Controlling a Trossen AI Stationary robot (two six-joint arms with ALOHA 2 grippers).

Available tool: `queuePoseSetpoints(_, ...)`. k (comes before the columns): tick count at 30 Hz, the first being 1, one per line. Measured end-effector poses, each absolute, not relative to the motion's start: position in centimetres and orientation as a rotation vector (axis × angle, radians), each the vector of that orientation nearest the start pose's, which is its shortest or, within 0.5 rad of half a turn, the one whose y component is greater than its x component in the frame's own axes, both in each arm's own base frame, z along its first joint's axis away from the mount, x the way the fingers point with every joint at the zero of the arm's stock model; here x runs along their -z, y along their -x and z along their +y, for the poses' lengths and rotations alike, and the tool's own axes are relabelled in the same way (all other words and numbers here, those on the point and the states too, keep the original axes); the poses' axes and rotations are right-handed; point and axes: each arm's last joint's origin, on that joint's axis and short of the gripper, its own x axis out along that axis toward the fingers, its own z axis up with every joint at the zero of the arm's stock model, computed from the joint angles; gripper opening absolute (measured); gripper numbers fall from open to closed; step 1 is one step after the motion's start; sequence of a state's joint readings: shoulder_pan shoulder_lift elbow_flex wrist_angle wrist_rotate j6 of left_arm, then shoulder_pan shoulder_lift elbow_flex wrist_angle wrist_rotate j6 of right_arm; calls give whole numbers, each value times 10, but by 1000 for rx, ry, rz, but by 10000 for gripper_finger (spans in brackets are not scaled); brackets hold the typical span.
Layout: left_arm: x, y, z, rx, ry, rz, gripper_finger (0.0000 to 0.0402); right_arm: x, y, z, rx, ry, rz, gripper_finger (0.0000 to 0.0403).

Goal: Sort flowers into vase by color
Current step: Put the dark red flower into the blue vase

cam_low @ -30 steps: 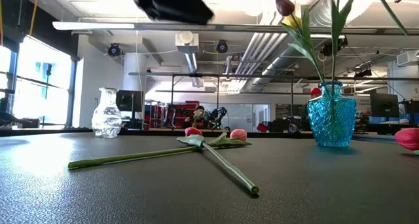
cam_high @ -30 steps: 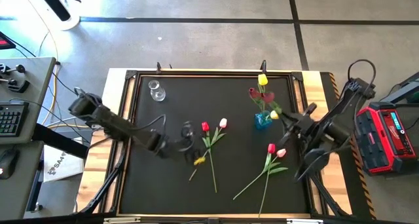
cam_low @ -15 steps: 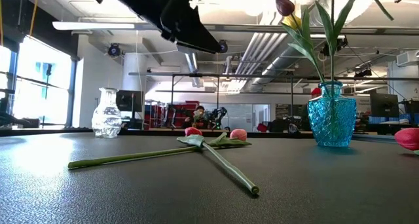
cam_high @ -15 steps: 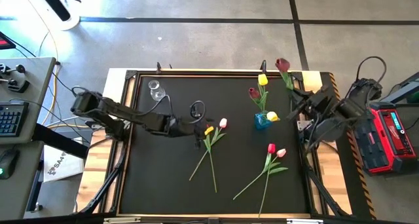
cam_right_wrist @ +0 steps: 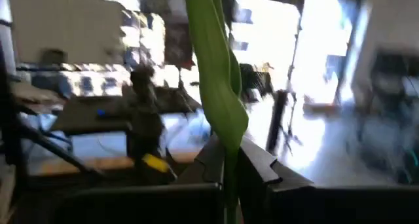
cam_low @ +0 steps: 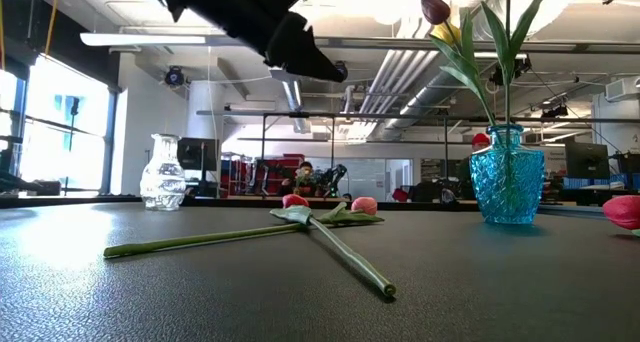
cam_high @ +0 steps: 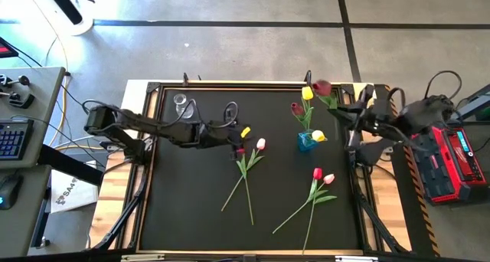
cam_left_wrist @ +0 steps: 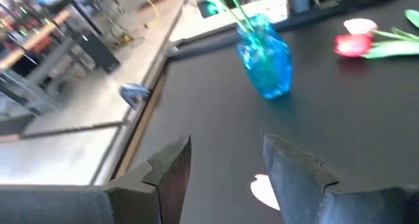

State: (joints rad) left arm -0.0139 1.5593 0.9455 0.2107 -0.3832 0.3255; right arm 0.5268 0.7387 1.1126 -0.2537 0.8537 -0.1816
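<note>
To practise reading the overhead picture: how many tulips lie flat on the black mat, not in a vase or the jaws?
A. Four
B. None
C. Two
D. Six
A: two crossed tulips lie near the mat's middle and two more lie to their right, while the others stand in the blue vase or are carried.

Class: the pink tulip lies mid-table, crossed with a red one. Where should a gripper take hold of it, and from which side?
Grip the pink tulip on its bare lower stem, clear of the leaves and the crossing with the red tulip. Come straight down, fingers astride the stem: it lies flat on the table, so a side approach probably cannot get under it.
</note>
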Motion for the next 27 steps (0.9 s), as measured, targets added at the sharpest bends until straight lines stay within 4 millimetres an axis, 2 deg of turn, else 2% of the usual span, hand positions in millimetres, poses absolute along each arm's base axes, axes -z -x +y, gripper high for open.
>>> queuePoseSetpoints(3, -242, -340, 13, -313, -434, 428, 179, -445, -115, 37, 358, 186, -116, 4)
queuePoseSetpoints(6, -243, -340, 19, -327, -459, 425, 179, -439, -122, 33, 451, 280, -129, 2)
queuePoseSetpoints(10, -243, -340, 28, -348, -478, 439, 179, -419, -136, 27, 562, 360, -184, 2)
queuePoseSetpoints(15, -242, -339, 38, -369, -472, 450, 179, -382, -146, 17, 679, 383, -299, 1)
queuePoseSetpoints(21, -236, -335, 42, -363, -478, 526, 179, -345, -128, 10, 745, 299, -382, 1)
queuePoseSetpoints(27, -234, -334, 42, -360, -471, 549, 179, -310, -117, 7, 703, 202, -396, 0)
